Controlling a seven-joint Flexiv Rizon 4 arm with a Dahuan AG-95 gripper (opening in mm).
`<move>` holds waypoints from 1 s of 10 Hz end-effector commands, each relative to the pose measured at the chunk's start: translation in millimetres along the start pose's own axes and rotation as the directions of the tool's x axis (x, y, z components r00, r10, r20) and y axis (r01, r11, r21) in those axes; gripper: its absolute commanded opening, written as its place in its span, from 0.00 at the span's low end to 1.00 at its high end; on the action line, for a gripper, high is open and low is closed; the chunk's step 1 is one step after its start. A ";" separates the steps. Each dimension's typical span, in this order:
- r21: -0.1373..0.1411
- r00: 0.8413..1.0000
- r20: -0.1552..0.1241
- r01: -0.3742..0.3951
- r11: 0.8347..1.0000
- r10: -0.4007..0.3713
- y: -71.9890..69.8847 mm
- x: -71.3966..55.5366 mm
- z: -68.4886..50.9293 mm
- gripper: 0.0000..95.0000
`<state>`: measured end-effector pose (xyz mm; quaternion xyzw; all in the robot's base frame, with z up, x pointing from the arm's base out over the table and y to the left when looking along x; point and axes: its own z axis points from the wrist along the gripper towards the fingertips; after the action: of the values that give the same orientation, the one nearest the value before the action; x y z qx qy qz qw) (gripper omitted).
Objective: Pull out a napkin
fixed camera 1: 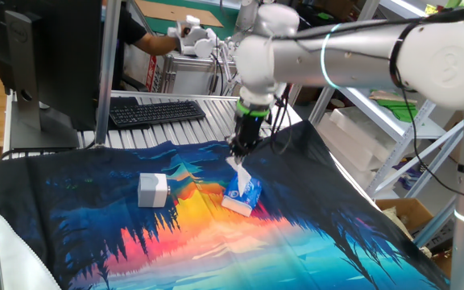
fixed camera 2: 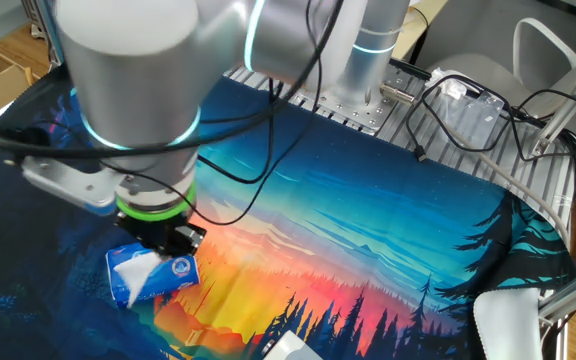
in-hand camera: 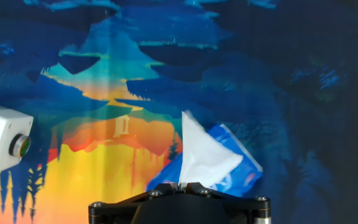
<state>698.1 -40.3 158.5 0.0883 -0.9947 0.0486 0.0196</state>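
The blue-and-white tissue pack (fixed camera 1: 244, 194) lies on the printed cloth, tilted up at one end; it also shows in the other fixed view (fixed camera 2: 158, 277) and in the hand view (in-hand camera: 232, 168). A white napkin (in-hand camera: 201, 155) rises from its slot in a stretched peak, also seen in one fixed view (fixed camera 1: 237, 166) and in the other fixed view (fixed camera 2: 140, 277). My gripper (in-hand camera: 179, 185) is shut on the napkin's top corner, just above the pack (fixed camera 1: 238, 151).
A grey-white cube (fixed camera 1: 153, 190) sits left of the pack on the cloth, also in the hand view (in-hand camera: 2, 144). A keyboard (fixed camera 1: 155, 111) and monitor stand behind the cloth. Cables run over the metal table (fixed camera 2: 468, 120) at the back.
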 end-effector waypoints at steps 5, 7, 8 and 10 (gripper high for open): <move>0.013 1.000 -0.015 0.013 1.000 -0.013 -10.9 14.0 -47.8 0.00; 0.030 1.000 -0.027 0.017 0.999 -0.016 -10.4 13.6 -63.5 0.00; 0.040 0.999 -0.036 0.020 0.999 -0.019 -9.6 12.5 -74.2 0.00; 0.055 0.999 -0.045 0.028 0.998 -0.025 -10.1 11.6 -85.5 0.00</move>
<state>691.9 -43.0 246.7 0.1014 -0.9909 0.0783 0.0403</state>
